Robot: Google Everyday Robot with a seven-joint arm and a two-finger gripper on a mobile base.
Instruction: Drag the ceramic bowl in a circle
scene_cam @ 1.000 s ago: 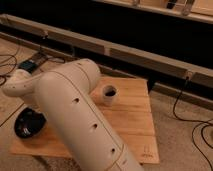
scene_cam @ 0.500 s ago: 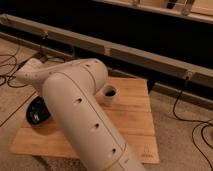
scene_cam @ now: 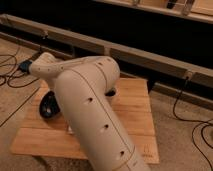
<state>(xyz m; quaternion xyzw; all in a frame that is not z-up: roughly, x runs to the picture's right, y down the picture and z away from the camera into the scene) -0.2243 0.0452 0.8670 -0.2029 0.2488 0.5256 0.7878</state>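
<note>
A glossy black, round, shallow ceramic bowl (scene_cam: pixel 46 107) is tilted in the air over the left part of the pale wooden slatted table (scene_cam: pixel 136 116), about midway along that side. Only its left part shows, because the robot's thick white perforated arm (scene_cam: pixel 95 117) crosses in front of it, running from the lower middle of the view up to a rounded joint (scene_cam: pixel 44 67) above the middle of the table's far edge. From that joint the pale forearm reaches left and the wrist drops toward the bowl, and the end effector (scene_cam: pixel 52 96) is down at the bowl's upper right rim, close against it. Whether it is spread wide, narrowed, or gripping the rim cannot be told. A small dark round object (scene_cam: pixel 112 92) peeks out behind the arm near the table's far middle, well apart from the bowl. Black cables (scene_cam: pixel 186 107) trail over the speckled floor (scene_cam: pixel 185 145) to the right of the table.
</note>
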